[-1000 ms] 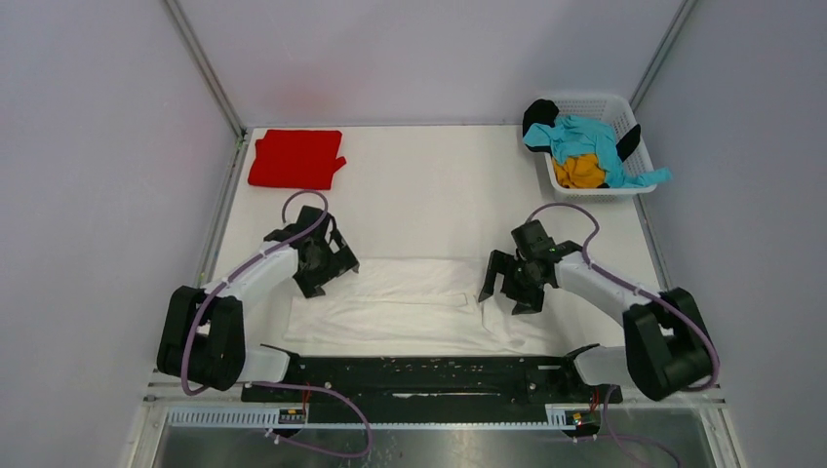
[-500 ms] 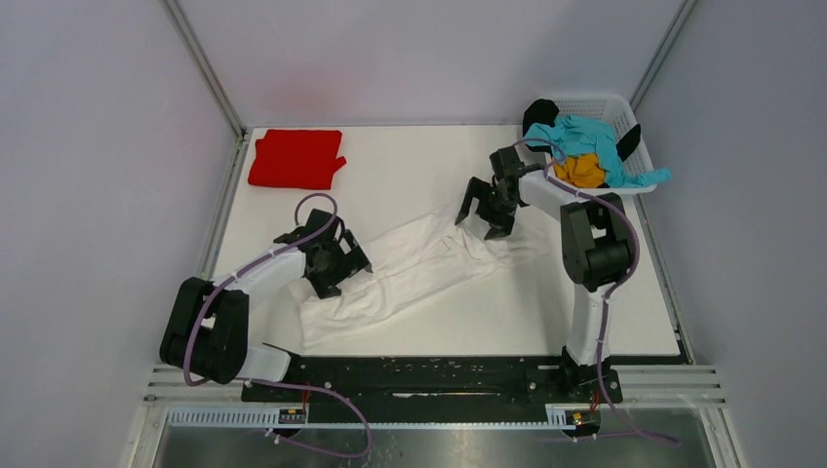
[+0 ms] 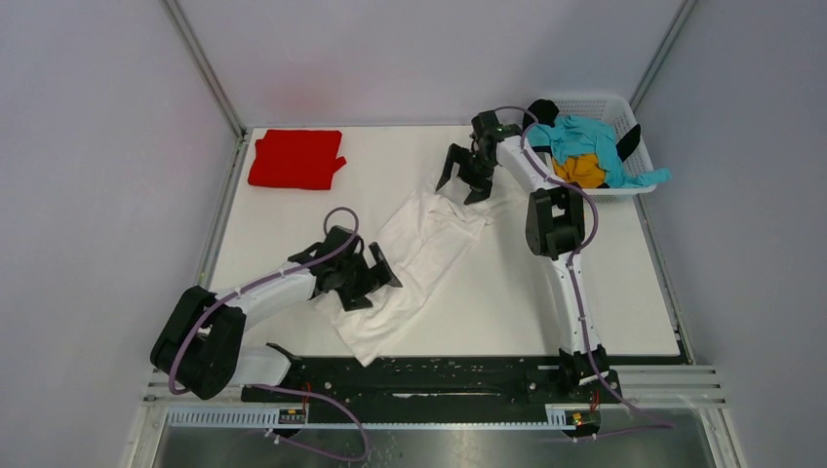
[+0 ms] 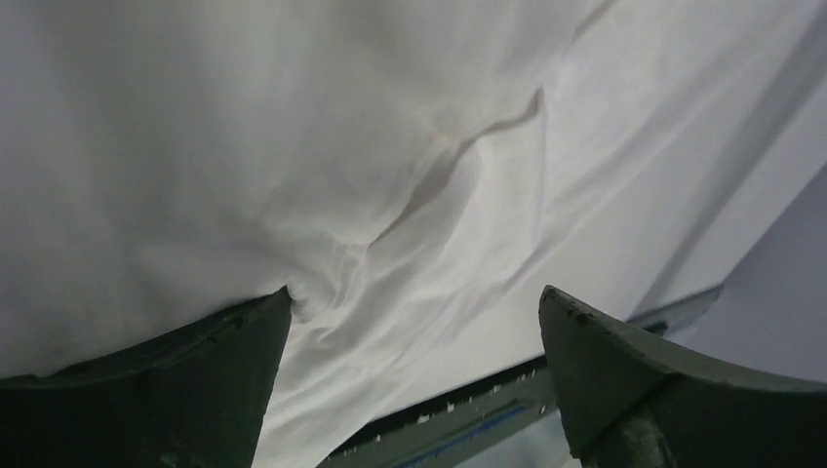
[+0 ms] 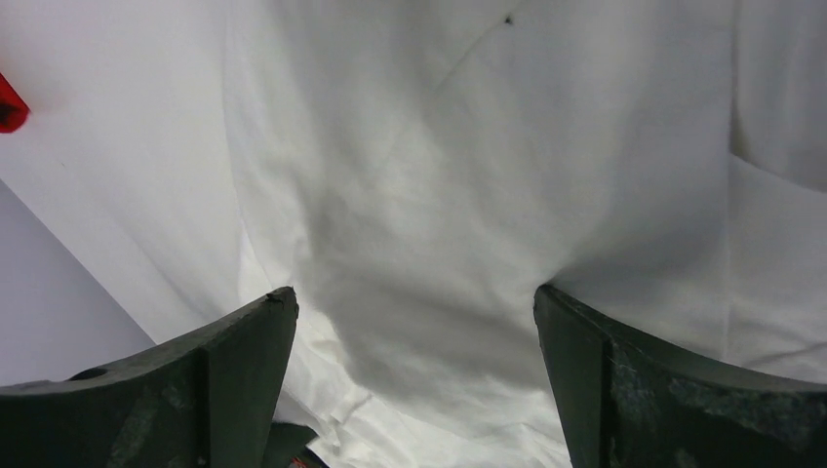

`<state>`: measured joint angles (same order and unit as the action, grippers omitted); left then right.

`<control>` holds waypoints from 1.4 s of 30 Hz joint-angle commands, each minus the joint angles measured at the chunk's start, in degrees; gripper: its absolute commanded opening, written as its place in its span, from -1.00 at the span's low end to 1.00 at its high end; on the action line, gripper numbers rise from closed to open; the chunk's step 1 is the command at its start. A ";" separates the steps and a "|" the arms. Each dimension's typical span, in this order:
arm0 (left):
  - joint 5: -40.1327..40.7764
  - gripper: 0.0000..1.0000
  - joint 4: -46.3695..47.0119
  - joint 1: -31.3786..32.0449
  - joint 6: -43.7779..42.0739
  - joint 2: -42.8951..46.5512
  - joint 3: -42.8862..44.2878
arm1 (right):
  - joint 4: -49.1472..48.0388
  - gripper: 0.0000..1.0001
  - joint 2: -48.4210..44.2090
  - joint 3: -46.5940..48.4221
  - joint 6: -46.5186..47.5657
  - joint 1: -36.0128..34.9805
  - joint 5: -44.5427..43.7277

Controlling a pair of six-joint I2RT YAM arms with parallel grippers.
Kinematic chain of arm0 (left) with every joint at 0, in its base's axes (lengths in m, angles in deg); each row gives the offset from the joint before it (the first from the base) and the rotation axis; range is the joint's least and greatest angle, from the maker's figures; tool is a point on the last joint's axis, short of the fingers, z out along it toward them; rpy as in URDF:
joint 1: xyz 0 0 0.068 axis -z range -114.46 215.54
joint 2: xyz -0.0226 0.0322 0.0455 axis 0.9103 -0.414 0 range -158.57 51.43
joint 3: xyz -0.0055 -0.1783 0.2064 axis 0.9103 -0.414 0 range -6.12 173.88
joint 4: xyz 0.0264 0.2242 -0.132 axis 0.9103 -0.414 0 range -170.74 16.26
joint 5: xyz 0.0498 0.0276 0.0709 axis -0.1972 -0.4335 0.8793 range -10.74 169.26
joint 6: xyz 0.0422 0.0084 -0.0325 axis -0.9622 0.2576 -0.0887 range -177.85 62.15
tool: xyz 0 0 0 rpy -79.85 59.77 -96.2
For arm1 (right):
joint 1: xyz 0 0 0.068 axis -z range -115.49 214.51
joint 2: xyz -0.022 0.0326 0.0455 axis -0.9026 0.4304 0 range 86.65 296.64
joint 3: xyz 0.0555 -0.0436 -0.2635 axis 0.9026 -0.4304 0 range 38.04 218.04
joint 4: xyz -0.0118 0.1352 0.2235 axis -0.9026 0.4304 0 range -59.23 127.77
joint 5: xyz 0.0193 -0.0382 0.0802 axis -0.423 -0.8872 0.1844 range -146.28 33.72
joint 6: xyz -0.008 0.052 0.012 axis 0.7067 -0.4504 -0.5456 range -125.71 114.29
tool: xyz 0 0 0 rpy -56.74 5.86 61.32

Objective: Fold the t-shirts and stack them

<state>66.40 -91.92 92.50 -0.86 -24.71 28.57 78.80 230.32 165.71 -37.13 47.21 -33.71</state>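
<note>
**A:** What changed?

**B:** Red t-shirt (image 3: 295,158) sits folded, far-left corner. I've swung the white t-shirt (image 3: 414,258) round. It lay across the near edge, now it's diagonal, mid-table (image 3: 546,283). Left claw (image 3: 374,290) is spread wide, on its near end. Right claw (image 3: 460,190) is spread too, at the far end.

**A:** Axis?

**B:** Near-left to far-right, pointing approx. at the basket (image 3: 605,102). Prob. lined up for the next fold.

The white t-shirt (image 3: 429,239) lay slantwise across the desk (image 3: 624,292), the right arm (image 3: 554,222) stretched toward one o'clock. Bare passage lay at four o'clock, and at twelve between red t-shirt (image 3: 295,158) and basket (image 3: 585,99).
</note>
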 commanded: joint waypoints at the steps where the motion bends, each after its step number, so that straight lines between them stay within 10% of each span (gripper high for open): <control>1: -9.80 0.98 -1.52 7.04 -1.88 0.20 -3.30 | 11.26 0.99 7.47 16.14 3.12 0.21 -0.09; 15: -12.14 0.98 -5.91 17.49 -11.00 5.99 0.27 | 7.14 0.99 -3.03 15.41 10.58 2.19 -4.32; 28: 10.41 0.98 -13.84 9.22 -9.91 14.46 7.66 | -7.93 0.99 -35.69 -39.85 6.13 -17.38 -15.22; 42: 7.88 0.98 -14.74 -3.33 -12.39 20.89 -0.66 | -6.94 0.99 -23.23 -38.97 8.78 -21.13 -14.62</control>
<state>74.68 -107.46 90.78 -11.99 -4.75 28.55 70.73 203.68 123.51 -29.18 24.41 -46.30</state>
